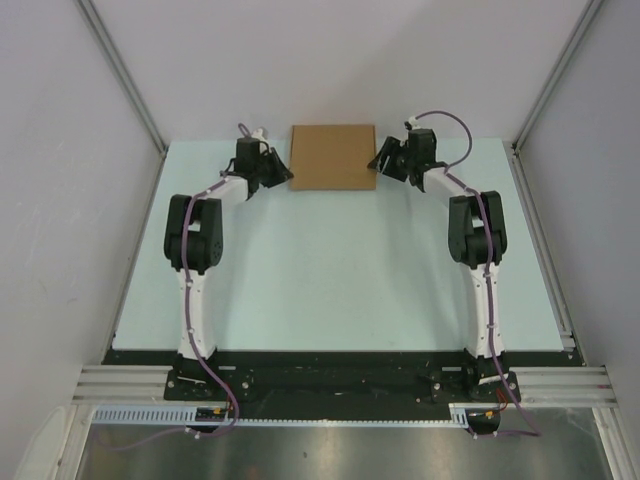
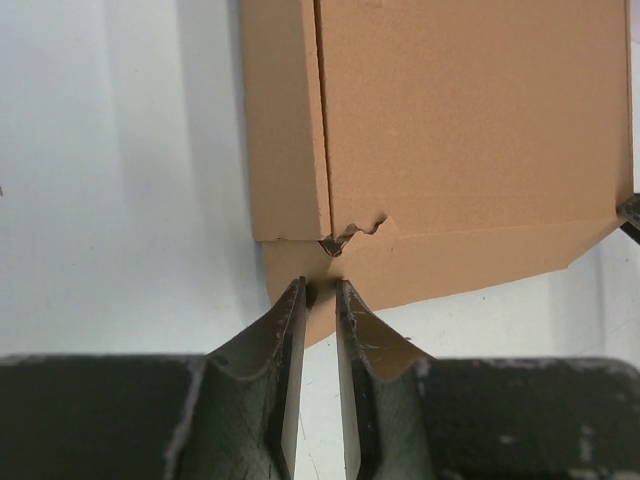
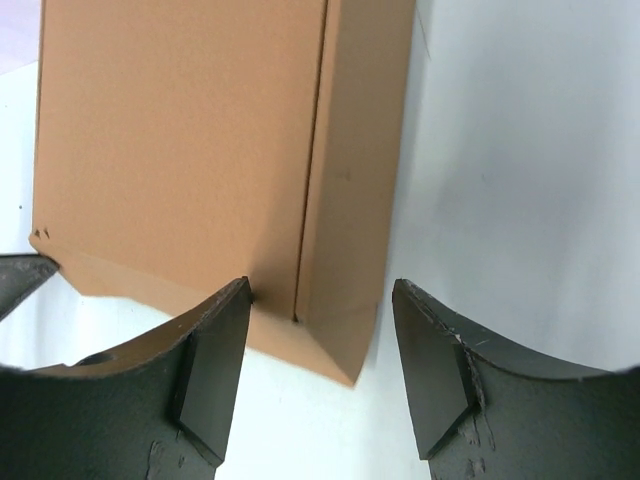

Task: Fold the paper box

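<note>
The paper box [image 1: 333,157], plain brown cardboard, lies flat at the far middle of the table. My left gripper [image 1: 275,168] is at its left near corner. In the left wrist view the jaws [image 2: 321,288] stand with only a narrow gap between them. Their tips reach a rounded flap [image 2: 440,265] that sticks out under the box [image 2: 470,120], and cardboard shows through the gap. I cannot tell whether anything is pinched. My right gripper [image 1: 385,160] is at the box's right near corner. It [image 3: 320,283] is partly open, straddling the corner of the box [image 3: 180,140], with its left fingertip [image 3: 238,292] against the cardboard.
The pale table [image 1: 330,270] stretches between the arms and the box. Grey enclosure walls with metal rails [image 1: 120,75] close in the left, right and back. A black base bar [image 1: 330,375] runs along the near edge.
</note>
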You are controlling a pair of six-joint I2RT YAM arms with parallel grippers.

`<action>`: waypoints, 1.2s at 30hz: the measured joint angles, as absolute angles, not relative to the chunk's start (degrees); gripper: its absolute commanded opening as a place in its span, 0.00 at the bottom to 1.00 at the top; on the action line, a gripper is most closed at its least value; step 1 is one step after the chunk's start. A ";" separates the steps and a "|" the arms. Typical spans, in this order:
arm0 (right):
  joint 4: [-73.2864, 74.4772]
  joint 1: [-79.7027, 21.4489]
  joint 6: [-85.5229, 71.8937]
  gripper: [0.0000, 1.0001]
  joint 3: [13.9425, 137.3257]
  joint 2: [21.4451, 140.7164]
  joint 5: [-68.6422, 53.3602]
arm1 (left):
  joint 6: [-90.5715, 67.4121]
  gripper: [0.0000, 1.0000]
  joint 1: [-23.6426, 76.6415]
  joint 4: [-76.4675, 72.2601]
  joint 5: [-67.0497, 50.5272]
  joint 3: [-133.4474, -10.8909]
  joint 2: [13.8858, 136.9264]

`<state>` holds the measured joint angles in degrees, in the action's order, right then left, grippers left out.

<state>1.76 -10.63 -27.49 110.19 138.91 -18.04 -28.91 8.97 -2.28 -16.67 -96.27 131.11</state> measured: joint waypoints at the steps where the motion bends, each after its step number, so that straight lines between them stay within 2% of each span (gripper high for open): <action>1: 1.30 -10.63 -27.51 0.62 108.51 137.97 -17.82 | -28.88 0.22 8.97 -2.00 -16.67 -96.57 131.28; 11: -1.08 -10.72 -27.33 0.61 100.01 135.22 -16.53 | -29.02 0.21 8.97 5.52 -16.88 -104.73 135.20; 15: -1.06 -10.81 -26.87 0.57 99.90 135.20 -16.32 | -29.21 0.22 8.97 9.69 -17.21 -108.88 137.05; 19: 0.47 -10.79 -26.22 0.50 101.51 135.33 -16.27 | -29.95 0.22 8.88 13.02 -17.69 -111.85 138.28; 24: 5.04 -10.74 -25.06 0.43 110.10 137.73 -16.60 | -30.61 0.23 8.67 16.58 -18.44 -115.48 139.96; 31: 8.82 -10.48 -24.77 0.44 114.67 139.68 -18.33 | -31.57 0.24 8.23 19.62 -20.03 -118.98 141.67; 36: 8.01 -10.33 -24.82 0.48 113.97 139.59 -18.55 | -32.05 0.34 7.94 14.74 -19.81 -113.91 139.68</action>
